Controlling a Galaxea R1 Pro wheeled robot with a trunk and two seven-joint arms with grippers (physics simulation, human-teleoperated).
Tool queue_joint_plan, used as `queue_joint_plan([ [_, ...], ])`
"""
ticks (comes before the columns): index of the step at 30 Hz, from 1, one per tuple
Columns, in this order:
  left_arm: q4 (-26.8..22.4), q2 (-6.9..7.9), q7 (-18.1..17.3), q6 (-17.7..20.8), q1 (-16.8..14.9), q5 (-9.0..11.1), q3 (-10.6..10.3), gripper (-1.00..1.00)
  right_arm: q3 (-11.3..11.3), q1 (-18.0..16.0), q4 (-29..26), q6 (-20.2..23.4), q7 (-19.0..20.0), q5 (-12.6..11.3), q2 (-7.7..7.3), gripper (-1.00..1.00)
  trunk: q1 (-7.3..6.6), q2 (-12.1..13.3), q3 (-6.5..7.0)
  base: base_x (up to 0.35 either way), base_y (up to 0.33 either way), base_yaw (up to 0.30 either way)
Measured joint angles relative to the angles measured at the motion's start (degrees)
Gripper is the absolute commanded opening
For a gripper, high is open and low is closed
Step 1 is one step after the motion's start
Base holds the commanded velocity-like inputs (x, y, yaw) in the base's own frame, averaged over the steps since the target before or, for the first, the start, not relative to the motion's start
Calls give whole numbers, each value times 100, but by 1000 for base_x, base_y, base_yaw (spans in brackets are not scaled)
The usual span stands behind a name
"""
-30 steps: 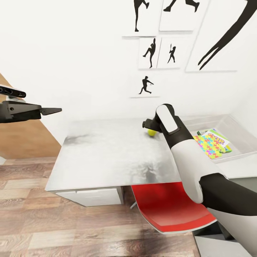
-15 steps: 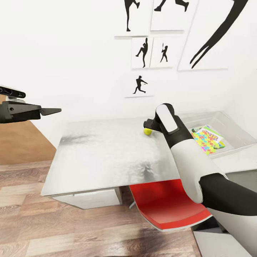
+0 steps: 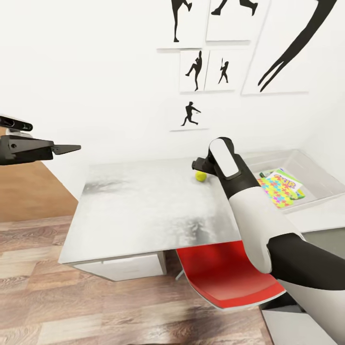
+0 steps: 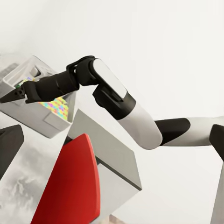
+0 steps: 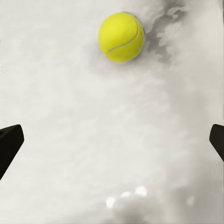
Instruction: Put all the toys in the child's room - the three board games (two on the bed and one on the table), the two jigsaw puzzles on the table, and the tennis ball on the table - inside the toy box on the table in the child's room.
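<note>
- Step in hand, by judgement: picking the small yellow-green tennis ball [image 3: 201, 176] off the long pale grey-white bench [image 3: 143, 206]; ball sits a bit right of centre in head view, near the bench's back edge, loose, not gripped.
- Right hand [image 3: 198, 165] shows at centre of head view, just above and behind the ball, apart from it. Right wrist view: ball [image 5: 121, 37] lies upper centre, ahead of the hand, w/ the two dark fingertips [image 5: 9, 142] at far left and far right edges, so jaws stand wide and empty.
- To do it well: hand should go fwd along its own axis till ball is centred btwn the fingers, then drop so the fingers straddle the ball's widest part, not its top.
- Close slow; round ball on a slick bench will likely roll off if one finger touches first, so both sides should meet it together.
- Shallow grey toy box w/ sloping sides [image 3: 320, 178] sits at right of head view; a bright yellow-pink-green-blue jigsaw puzzle [image 3: 275, 190] and a printed game box [image 3: 281, 179] lie inside already. Short carry to the right, lift clear of the rim before release.
- Left hand [image 3: 66, 149] at left edge of head view, well off the bench, holding nothing; how far apart its fingers stand can't be told.
</note>
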Motion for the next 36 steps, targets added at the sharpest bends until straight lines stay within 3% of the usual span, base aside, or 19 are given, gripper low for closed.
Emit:
queue_joint_plan([
  [17, 36, 4, 0, 0, 2, -6, -3, 100, 27, -8, 12, 1, -11, 4, 21, 100, 0, 0, -71, 41, 33, -156],
  [36, 43, -5, 0, 0, 5, 9, -70, 100, 35, -12, 24, -2, 4, -14, 21, 100, 0, 0, -80, 49, 33, -10],
])
